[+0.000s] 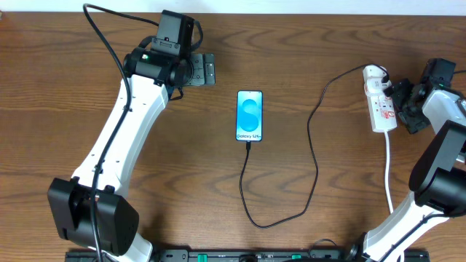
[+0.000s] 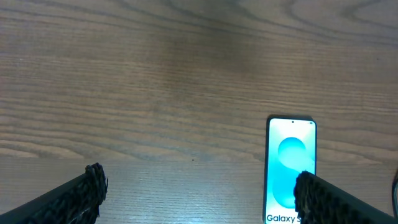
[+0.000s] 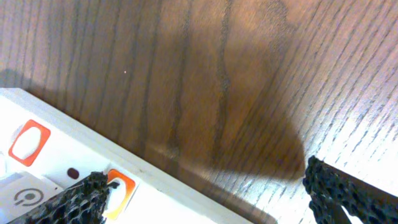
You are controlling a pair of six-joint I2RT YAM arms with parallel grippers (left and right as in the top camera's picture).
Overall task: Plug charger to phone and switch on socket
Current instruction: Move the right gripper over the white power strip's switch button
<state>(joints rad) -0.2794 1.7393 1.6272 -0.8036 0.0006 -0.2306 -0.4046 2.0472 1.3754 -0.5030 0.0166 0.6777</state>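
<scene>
The phone (image 1: pixel 249 116) lies screen up at the table's middle, its blue screen lit. It also shows in the left wrist view (image 2: pixel 291 168). The black charger cable (image 1: pixel 314 153) runs from the phone's bottom edge in a loop to the white adapter (image 1: pixel 376 74) on the socket (image 1: pixel 381 109), a white power strip at the right. My left gripper (image 2: pixel 199 190) is open and empty over bare wood, left of the phone. My right gripper (image 3: pixel 208 186) is open at the socket (image 3: pixel 56 162); its left finger rests at an orange-red switch (image 3: pixel 119 186).
The socket's white cord (image 1: pixel 389 175) runs toward the front edge at the right. A second orange-red switch (image 3: pixel 28 142) sits farther along the strip. The arms' bases stand at the front left and front right corners.
</scene>
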